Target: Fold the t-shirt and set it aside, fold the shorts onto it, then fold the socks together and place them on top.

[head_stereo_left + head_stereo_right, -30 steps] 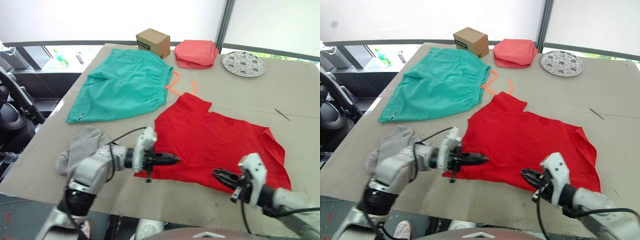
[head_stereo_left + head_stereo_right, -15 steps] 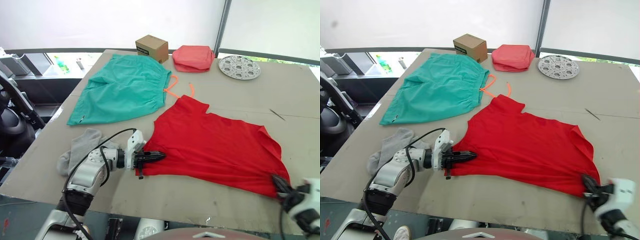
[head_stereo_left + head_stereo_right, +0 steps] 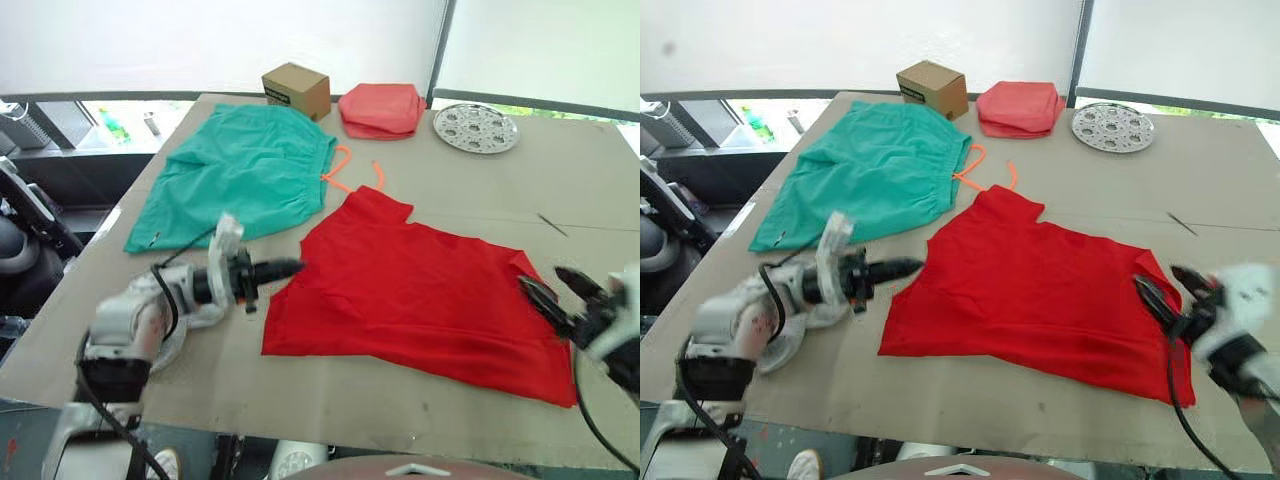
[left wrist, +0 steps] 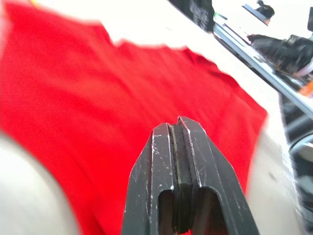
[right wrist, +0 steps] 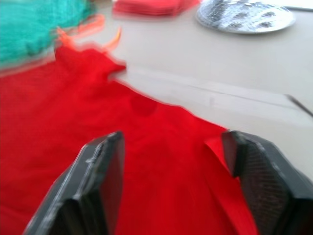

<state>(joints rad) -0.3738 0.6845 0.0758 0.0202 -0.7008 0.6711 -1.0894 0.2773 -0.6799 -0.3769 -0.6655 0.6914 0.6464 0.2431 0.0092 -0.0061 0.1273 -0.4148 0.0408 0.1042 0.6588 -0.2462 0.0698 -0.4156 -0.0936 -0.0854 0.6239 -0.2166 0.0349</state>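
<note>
The red t-shirt (image 3: 420, 300) lies spread flat in the middle of the table. Farther back on the left lie the teal shorts (image 3: 240, 180), their orange cord trailing toward the shirt's collar. My left arm covers most of the grey socks (image 3: 208, 312). My left gripper (image 3: 290, 266) is shut and empty, hovering just off the shirt's left edge. My right gripper (image 3: 556, 289) stands open over the shirt's right sleeve, and in the right wrist view red cloth (image 5: 161, 161) lies below its spread fingers.
Along the far edge stand a cardboard box (image 3: 295, 88), a folded coral-pink cloth stack (image 3: 380, 108) and a round perforated metal plate (image 3: 475, 127). A thin stick (image 3: 552, 224) lies right of the shirt. The table's front edge runs close below the hem.
My left gripper has come up off the shirt's near left corner and drawn back to the left. My right gripper has moved from the near hem to the right sleeve and opened. The camera shifted.
</note>
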